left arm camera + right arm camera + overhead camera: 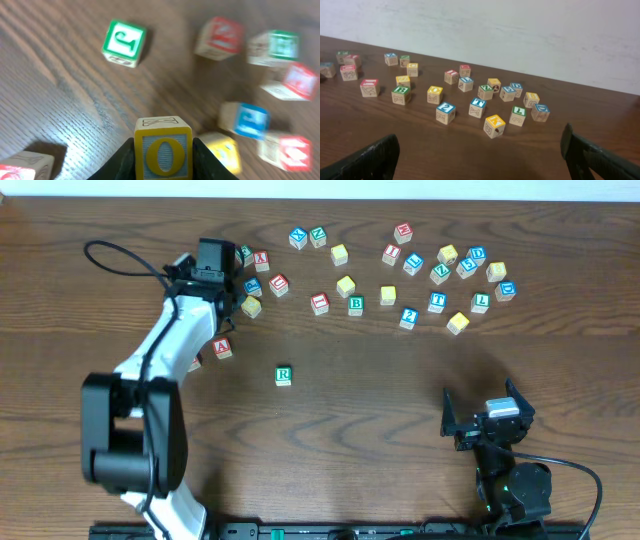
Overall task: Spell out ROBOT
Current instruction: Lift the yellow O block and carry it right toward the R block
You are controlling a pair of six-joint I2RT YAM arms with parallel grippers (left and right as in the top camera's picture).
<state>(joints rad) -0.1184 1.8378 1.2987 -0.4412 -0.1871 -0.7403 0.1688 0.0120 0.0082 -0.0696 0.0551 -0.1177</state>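
Note:
My left gripper is shut on a wooden cube with a yellow O, held above the table. Seen from overhead, that gripper is at the far left of the cube scatter and hides the O cube. The green R cube stands alone in the middle of the table. The green B cube and the blue T cube sit in the back scatter, as do B and T in the right wrist view. My right gripper is open near the front right, nothing between its fingers.
Many other letter cubes lie across the back: a red A cube beside the left arm, a blue 2 cube, a green L cube, and several yellow-topped ones, such as one. A green-faced cube lies ahead of the left gripper.

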